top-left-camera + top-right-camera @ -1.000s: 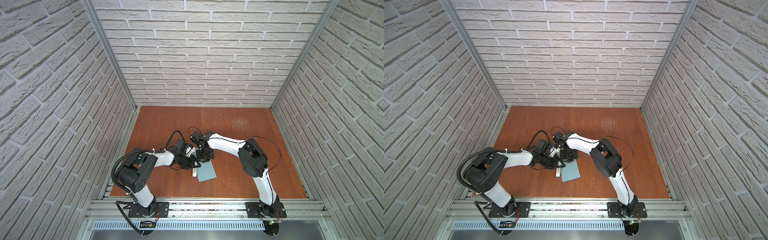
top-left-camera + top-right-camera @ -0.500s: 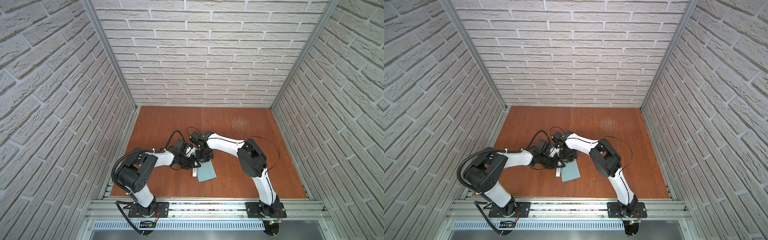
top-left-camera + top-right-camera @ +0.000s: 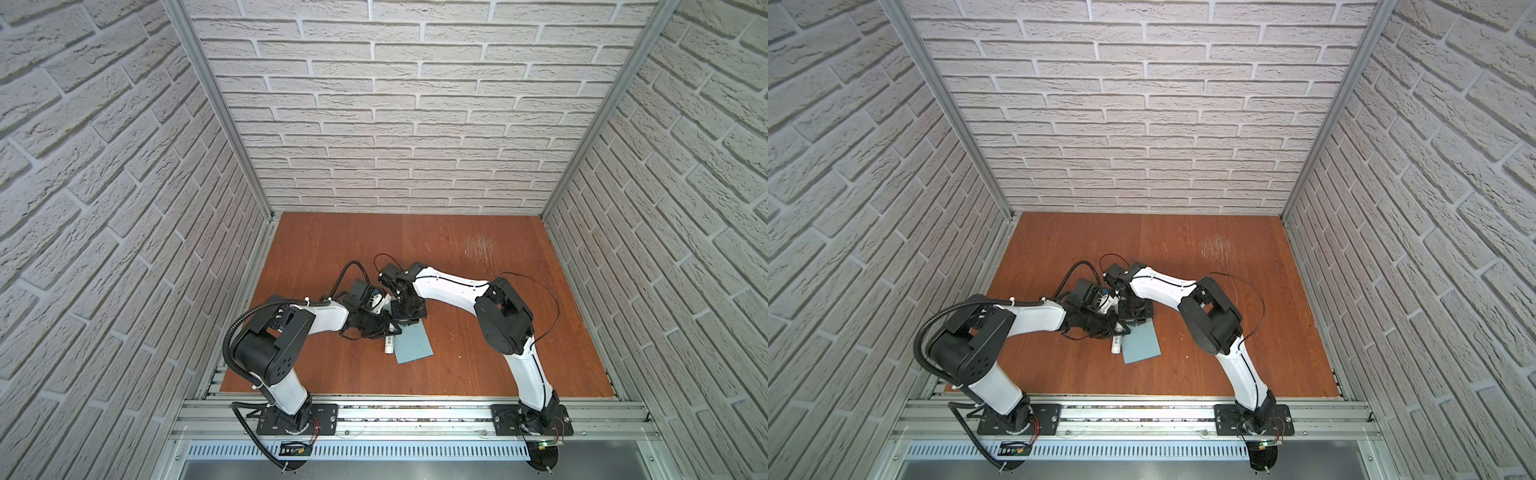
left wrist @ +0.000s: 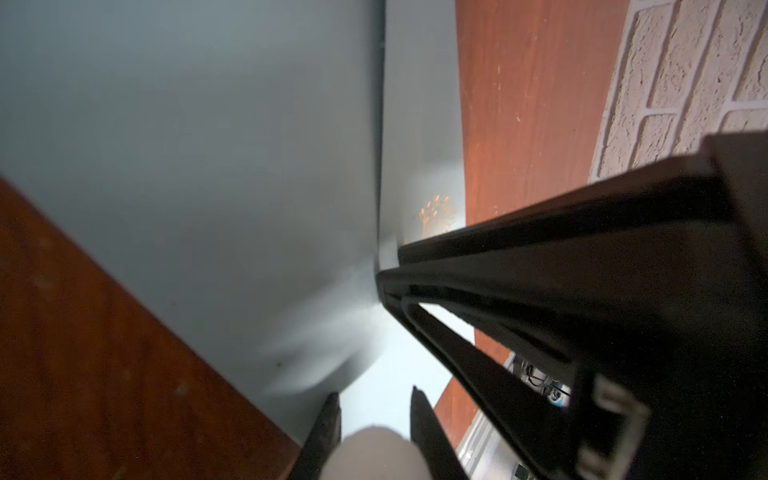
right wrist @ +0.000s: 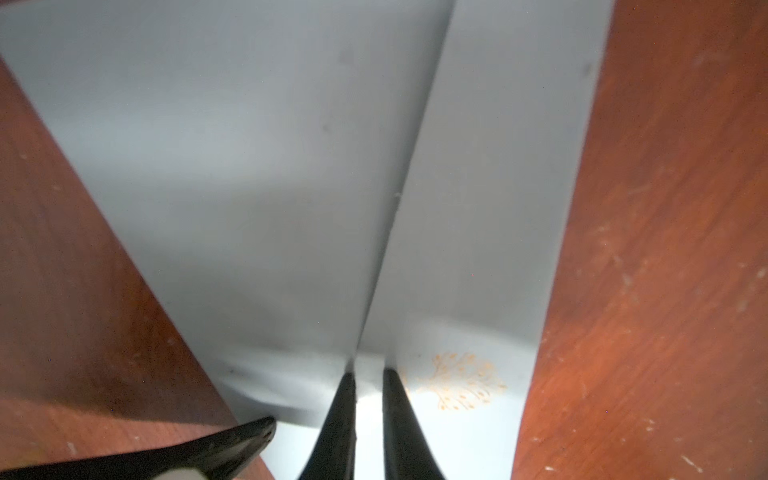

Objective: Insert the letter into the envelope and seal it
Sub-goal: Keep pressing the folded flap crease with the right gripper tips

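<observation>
This is a robot test cell in a lab, not a lived-in room. Three walls [image 3: 395, 124] are panels printed with white brick and held by bare aluminium corner posts [image 3: 224, 112]. They box in a plain reddish wooden surface [image 3: 478, 257]. Two white-and-black robot arms, left [image 3: 324, 320] and right [image 3: 449, 286], are bolted to an aluminium rail [image 3: 415, 415] along the front edge, with loose black cables [image 3: 232, 332] trailing.

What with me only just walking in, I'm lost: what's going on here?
A two-armed robot is packing the letter into the envelope on the wooden table. The right pincer sits at the envelope's mouth, jaws slightly apart. The letter looks mostly tucked in, the envelope's ornamented flap showing. The left pincer, alongside, appears to hold a white stick. No seal is visible yet.
</observation>
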### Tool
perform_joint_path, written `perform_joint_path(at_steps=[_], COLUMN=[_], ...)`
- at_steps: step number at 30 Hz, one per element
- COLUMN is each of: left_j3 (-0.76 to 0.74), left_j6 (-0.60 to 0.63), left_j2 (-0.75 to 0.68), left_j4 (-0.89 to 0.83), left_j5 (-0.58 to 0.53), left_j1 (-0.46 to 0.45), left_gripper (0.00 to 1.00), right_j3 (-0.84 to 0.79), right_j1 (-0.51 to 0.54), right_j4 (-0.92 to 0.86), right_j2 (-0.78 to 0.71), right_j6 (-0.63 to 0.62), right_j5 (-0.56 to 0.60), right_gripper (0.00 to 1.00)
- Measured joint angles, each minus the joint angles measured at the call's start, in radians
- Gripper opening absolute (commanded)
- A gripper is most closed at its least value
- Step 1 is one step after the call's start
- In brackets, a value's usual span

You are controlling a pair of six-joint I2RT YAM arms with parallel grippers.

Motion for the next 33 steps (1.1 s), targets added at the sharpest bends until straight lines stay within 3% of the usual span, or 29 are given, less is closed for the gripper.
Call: perform_joint_path(at_steps=[4,11,18,22,28,33], left_j3=[-0.002,-0.003,-0.003,-0.004,-0.005,-0.006], left_j6=[0.000,0.000,0.000,0.000,0.000,0.000], left_j2=[-0.002,-0.002,-0.002,-0.003,-0.005,-0.012], left_j4=[0.003,0.005,0.005,0.005,0.005,-0.001], left_j5=[-0.001,-0.001,-0.002,-0.002,-0.004,-0.014], left_j1=[0.000,0.000,0.000,0.001,0.001,0.002], left_gripper=[0.00,0.00,0.00,0.00,0.00,0.00], right_j3=[0.000,0.000,0.001,0.000,0.000,-0.017], right_j1=[0.000,0.000,0.005,0.006,0.006,0.007], right_j4=[-0.006,-0.011,0.003,0.000,-0.010,0.018], right_j2=[0.000,0.000,0.000,0.000,-0.002,-0.022], right_j6=[0.000,0.000,-0.002,-0.003,-0.007,-0.021], right_j5=[0.008,0.017,0.005,0.013,0.027,0.012], right_gripper=[0.07,0.05,0.19,0.07,0.05,0.22])
